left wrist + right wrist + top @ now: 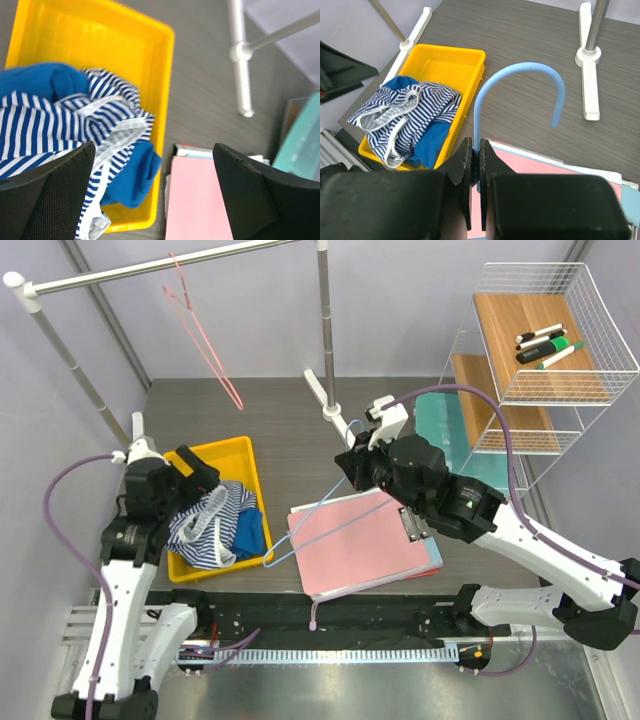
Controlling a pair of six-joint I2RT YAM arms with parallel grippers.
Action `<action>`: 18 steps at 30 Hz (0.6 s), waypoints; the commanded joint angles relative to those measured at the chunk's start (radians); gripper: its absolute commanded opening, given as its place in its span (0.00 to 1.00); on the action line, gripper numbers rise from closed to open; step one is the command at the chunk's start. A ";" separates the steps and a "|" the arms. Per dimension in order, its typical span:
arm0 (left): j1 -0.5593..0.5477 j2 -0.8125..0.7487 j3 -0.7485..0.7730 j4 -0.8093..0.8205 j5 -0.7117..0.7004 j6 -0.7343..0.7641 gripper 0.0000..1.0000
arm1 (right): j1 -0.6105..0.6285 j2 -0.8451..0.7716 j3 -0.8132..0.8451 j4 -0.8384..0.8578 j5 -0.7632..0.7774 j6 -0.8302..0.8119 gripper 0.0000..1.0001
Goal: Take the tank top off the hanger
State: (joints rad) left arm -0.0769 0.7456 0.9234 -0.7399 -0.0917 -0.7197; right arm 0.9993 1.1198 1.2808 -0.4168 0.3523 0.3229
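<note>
striped tank top [212, 525] in yellow bin [228, 452]; left jaws apart, right jaws gripping hanger [477, 120].

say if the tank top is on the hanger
Off: the tank top lies bunched in the yellow bin; the right gripper holds the bare hanger.

— How does the left arm [125, 540] sit?
— Folded upright on its own side, wrist tipped downward. The left gripper [155, 200] hangs with its fingers [50, 195] spread wide apart.
— And the right arm [520, 530]?
— It reaches in from its base toward the middle, forearm slanting up and leftward. The right gripper [475, 155] has its fingers pressed together on the thin wire of the hanger [520, 67].
</note>
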 commanded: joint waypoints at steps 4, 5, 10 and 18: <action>0.005 -0.071 0.155 0.038 0.528 0.063 0.97 | -0.001 -0.003 -0.008 0.038 -0.104 -0.113 0.01; 0.003 -0.055 0.140 0.095 0.653 0.027 0.94 | -0.001 0.003 -0.005 0.038 -0.131 -0.155 0.01; -0.169 -0.035 0.169 0.277 0.818 0.010 0.91 | -0.001 0.009 0.006 0.030 -0.188 -0.232 0.01; -0.582 0.069 0.270 0.208 0.552 0.069 0.89 | -0.001 0.000 0.009 0.036 -0.089 -0.246 0.01</action>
State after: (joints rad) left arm -0.5320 0.8005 1.1320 -0.5373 0.5907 -0.7071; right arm 0.9993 1.1301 1.2732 -0.4194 0.2008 0.1081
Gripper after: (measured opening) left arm 0.895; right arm 0.080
